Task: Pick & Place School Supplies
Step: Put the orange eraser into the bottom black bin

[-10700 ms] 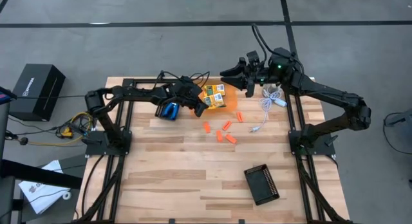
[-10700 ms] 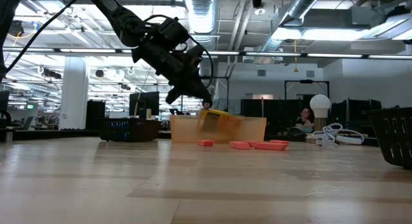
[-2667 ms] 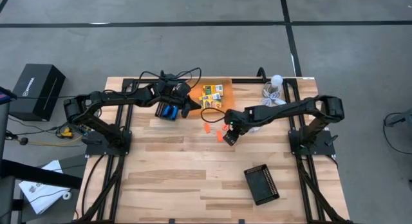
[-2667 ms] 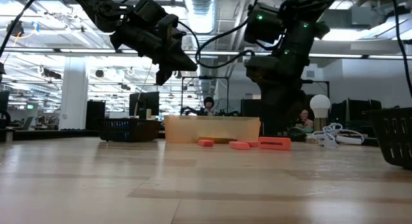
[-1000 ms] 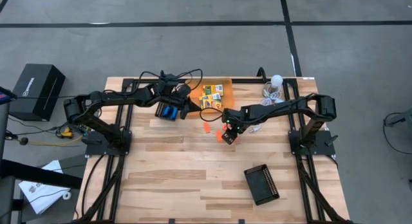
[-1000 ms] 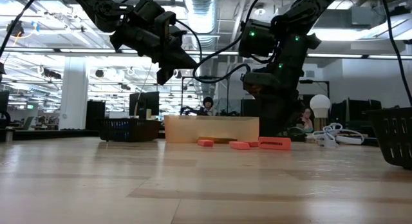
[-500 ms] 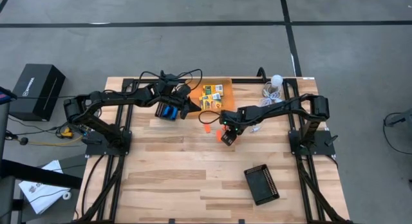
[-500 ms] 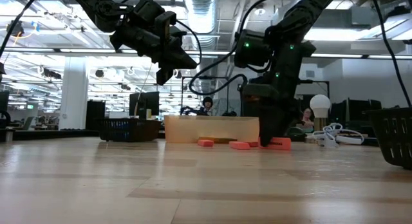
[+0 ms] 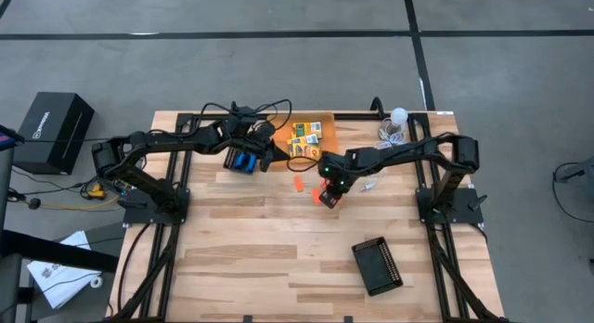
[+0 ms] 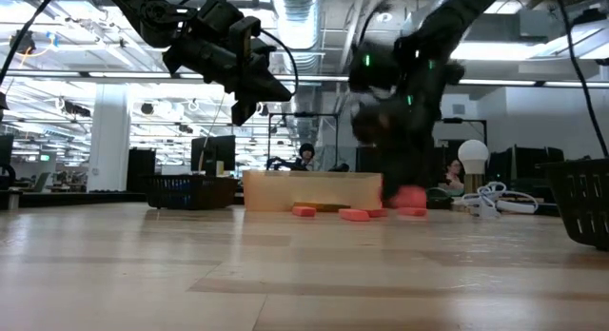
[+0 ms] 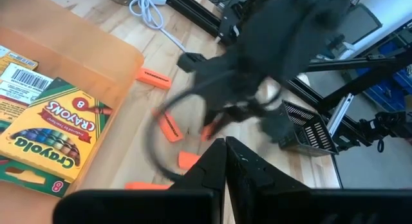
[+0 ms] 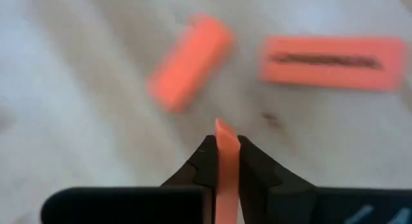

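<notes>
Yellow-and-green crayon boxes (image 9: 306,137) lie in an orange bin (image 9: 325,119) at the table's far side; one also shows in the left wrist view (image 11: 45,134). A black basket with blue things in it stands left of the bin. Short orange sticks (image 9: 298,183) are scattered on the table near the bin. My right gripper (image 9: 329,190) is just above the table among them, shut on one orange stick (image 12: 226,150). My left gripper (image 9: 272,156) is shut and empty, held high beside the bin's left end (image 10: 284,91). My right gripper pinches an orange stick between its two fingers; the stick's narrow edge (image 12: 225,137) sticks out past the fingertips. The fingers point down at the table. In the low view the stick (image 10: 409,197) is blurred and looks a little above the table.
Two loose orange sticks (image 12: 190,63) (image 12: 331,62) lie right under my right gripper. A white cable with a round bulb (image 9: 394,119) lies at the far right. A black ridged tray (image 9: 378,265) lies at the near right; the same one shows at the low view's right edge (image 10: 582,203).
My right gripper has come down to the table at the orange sticks and shifted slightly toward the table's near side. One stick that lay on the table now sits raised in its fingers. My left arm has risen a little and shifted sideways.
</notes>
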`<state>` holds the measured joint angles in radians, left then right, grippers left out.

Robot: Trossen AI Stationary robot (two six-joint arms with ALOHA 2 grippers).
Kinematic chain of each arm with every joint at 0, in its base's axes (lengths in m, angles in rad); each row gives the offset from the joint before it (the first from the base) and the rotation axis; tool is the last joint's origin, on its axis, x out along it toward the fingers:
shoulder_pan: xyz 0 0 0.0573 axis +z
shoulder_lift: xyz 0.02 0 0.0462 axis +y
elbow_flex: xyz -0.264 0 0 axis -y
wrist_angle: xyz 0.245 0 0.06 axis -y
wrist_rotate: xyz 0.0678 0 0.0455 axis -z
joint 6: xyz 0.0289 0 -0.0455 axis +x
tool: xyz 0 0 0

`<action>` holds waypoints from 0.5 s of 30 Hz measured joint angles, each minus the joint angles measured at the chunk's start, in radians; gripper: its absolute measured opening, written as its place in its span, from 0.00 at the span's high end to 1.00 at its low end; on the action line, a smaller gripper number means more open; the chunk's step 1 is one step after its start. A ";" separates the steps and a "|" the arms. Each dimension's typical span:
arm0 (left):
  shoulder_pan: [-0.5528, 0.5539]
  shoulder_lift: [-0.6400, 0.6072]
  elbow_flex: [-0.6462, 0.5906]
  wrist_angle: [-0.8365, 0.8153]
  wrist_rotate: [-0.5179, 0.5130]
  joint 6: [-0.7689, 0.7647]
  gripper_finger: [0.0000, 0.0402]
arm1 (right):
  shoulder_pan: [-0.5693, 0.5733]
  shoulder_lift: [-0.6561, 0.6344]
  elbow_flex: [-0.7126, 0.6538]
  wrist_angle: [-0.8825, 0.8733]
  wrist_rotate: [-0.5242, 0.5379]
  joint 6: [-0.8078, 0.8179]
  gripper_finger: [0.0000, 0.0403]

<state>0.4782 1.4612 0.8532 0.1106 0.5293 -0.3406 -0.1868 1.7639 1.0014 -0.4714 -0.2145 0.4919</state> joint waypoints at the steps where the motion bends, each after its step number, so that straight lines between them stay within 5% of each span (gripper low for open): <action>1: 0.000 0.000 0.000 0.002 0.000 0.000 1.00 | -0.003 -0.023 0.010 0.002 -0.017 -0.011 0.94; 15: 0.000 0.000 0.000 0.020 -0.001 0.003 1.00 | 0.055 -0.335 0.047 -0.264 -0.182 -0.016 0.94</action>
<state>0.4782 1.4616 0.8536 0.1310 0.5282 -0.3375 -0.1317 1.4293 1.0485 -0.7350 -0.3960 0.4763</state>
